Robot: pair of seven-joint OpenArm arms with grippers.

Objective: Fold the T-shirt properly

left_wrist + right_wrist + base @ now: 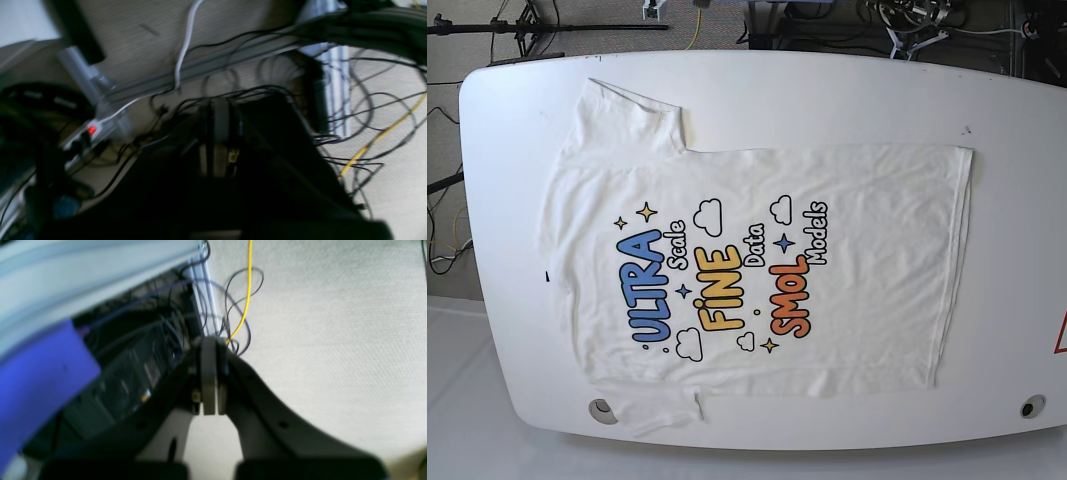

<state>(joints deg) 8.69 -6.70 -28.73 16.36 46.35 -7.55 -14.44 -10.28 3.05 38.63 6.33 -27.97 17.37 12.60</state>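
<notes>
The white T-shirt [757, 270] lies flat and print-up on the white table [827, 90] in the base view. Its neck points left and its hem right. One sleeve lies at the back left, the other at the front edge. Only my left arm shows in the base view. My left gripper [217, 105] is shut and empty, and its dark, blurred view faces floor cables. My right gripper [209, 343] is shut and empty over grey carpet. The shirt shows in neither wrist view.
Black cables and a yellow cable [377, 140] lie tangled on the carpet. A power strip with a red light [90, 130] and an aluminium rail [206, 66] are near the left gripper. A blue panel [36, 380] is left of the right gripper. Stands [527, 25] are behind the table.
</notes>
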